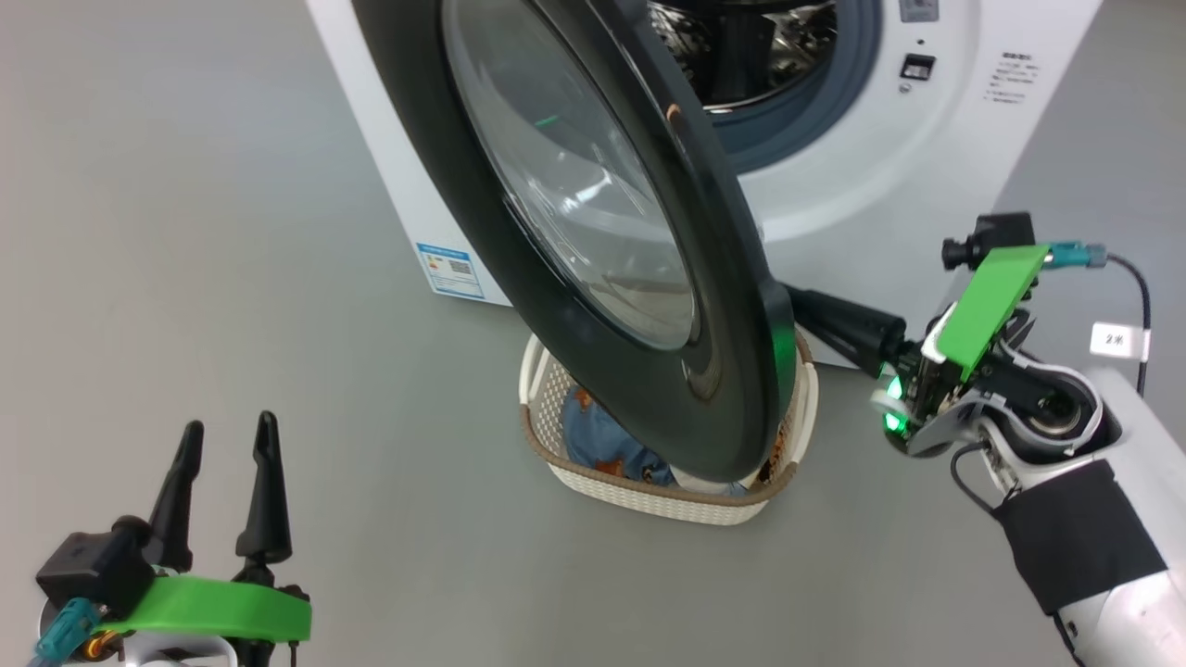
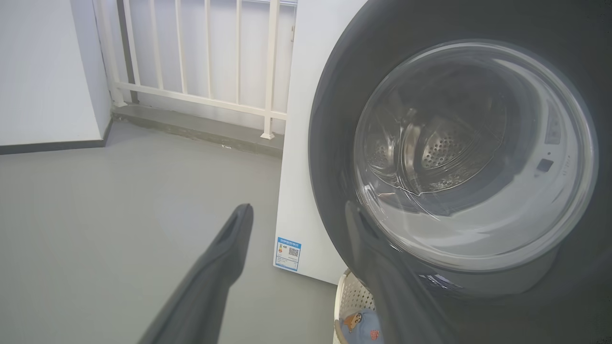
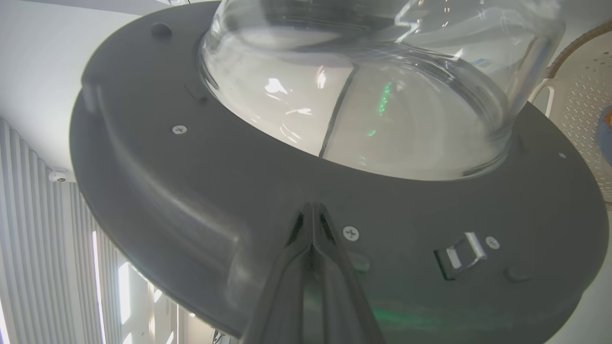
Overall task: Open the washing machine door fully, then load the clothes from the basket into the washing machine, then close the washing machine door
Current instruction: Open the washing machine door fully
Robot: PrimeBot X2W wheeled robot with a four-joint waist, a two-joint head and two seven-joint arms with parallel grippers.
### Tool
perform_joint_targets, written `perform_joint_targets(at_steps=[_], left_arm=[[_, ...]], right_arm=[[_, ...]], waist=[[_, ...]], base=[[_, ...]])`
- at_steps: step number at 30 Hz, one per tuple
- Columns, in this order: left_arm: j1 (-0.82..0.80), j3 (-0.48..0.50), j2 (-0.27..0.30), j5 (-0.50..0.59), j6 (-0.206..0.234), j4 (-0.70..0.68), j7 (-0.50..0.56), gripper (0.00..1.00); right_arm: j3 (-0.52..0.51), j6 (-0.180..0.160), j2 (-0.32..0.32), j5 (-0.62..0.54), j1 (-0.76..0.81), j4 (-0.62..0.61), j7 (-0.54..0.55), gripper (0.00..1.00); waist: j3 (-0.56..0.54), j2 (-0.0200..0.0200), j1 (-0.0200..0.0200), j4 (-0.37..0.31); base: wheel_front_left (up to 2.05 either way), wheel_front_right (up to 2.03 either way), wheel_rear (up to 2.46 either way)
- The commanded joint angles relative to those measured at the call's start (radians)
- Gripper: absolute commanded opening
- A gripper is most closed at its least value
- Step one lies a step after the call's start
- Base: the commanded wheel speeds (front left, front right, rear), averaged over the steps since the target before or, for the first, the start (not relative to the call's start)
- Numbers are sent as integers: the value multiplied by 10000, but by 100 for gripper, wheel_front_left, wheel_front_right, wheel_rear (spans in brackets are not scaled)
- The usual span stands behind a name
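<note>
Basically, found the door [image 1: 574, 213] swung partway out from the washing machine [image 1: 880, 185], hanging in the head view over most of the basket [image 1: 649, 496] and the clothes [image 1: 602, 445] inside it. Judged step one unfinished: not fully open yet. Saw right claw [image 3: 313, 210] pinched fully closed, gripping nothing, tips set against the door's dark inner face just below the glass bowl [image 3: 373, 95], beside a screw [image 3: 350, 233]. Saw left claw [image 1: 229, 428] spread wide, empty, high over bare floor [image 1: 185, 232], well apart from the basket.

Risks, as judged: closed tips sliding off the smooth plastic toward the glass bowl or catching the latch tongue [image 3: 461, 248], given a push with no real hold; door swinging back toward the drum [image 1: 741, 46] on lost contact. Also flagged the door's bottom edge passing over the basket rim; could not tell the gap from these views, so possible snag or shoved basket. Also flagged the left claw possibly sitting within the door's wider swing: in the left wrist view, door rim just beyond one finger [image 2: 382, 286].

Room: plenty of open floor to the left for the swing; white railing [image 2: 205, 57] and wall [image 2: 48, 71] well behind. Tight on the right, forearm [image 1: 1075, 528] close to the machine front, claw tucked between door and machine. Basket reach blocked from above, pending a wider door.
</note>
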Motion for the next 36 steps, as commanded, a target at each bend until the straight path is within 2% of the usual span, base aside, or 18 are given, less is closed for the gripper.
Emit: perform_joint_targets(at_steps=[1, 21, 36], left_arm=[[-16, 345, 187, 131, 6, -136, -65, 100], [204, -171, 267, 140, 6, 254, -65, 100], [359, -120, 277, 192, 6, 244, -65, 100]], right_arm=[[103, 88, 299, 186, 280, -383, 183, 0], [-125, 88, 946, 220, 1611, -566, 787, 0], [-568, 88, 1137, 55, 1865, -563, 907, 0]], waist=[[-276, 0, 0, 381], [-1146, 0, 0, 1683], [-1417, 0, 0, 1562]], base=[[0, 0, 0], [0, 0, 0], [0, 0, 0]])
